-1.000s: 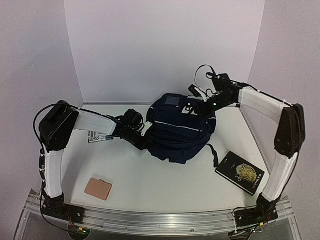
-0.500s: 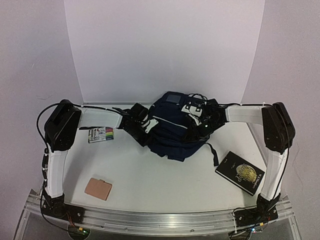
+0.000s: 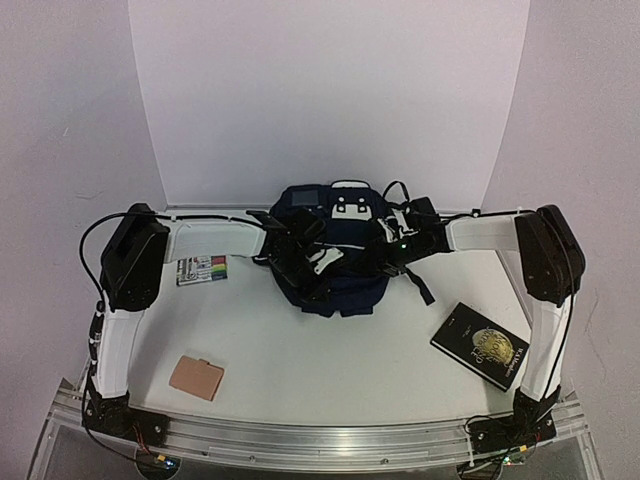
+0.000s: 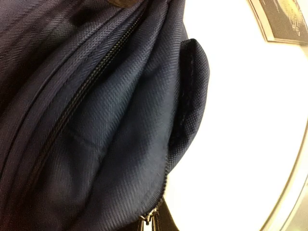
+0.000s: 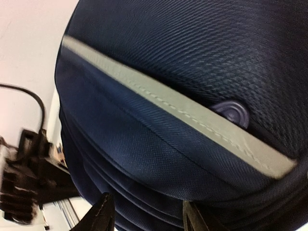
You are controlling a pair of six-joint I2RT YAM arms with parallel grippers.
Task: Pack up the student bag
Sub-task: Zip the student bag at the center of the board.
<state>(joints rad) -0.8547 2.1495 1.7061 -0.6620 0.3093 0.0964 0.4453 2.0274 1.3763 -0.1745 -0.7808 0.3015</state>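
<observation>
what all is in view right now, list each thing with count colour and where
backpack: one, dark navy, middle back, between the grippers
book: one, black with gold emblem, near right
marker pack: one, multicoloured, left, by the left arm
card: one, tan, near left
table: one, white, under everything
left gripper: one, black, at the backpack's left side, jaws hidden
right gripper: one, black, fingers apart against the backpack's right side

The navy student bag [image 3: 345,290] sits bunched centrally, seemingly upright, pale stripe showing.

Robotics lab booth: 2 arms [image 3: 112,340] on aluminium rail [image 3: 320,440], white backdrop panels [image 3: 330,100].
</observation>
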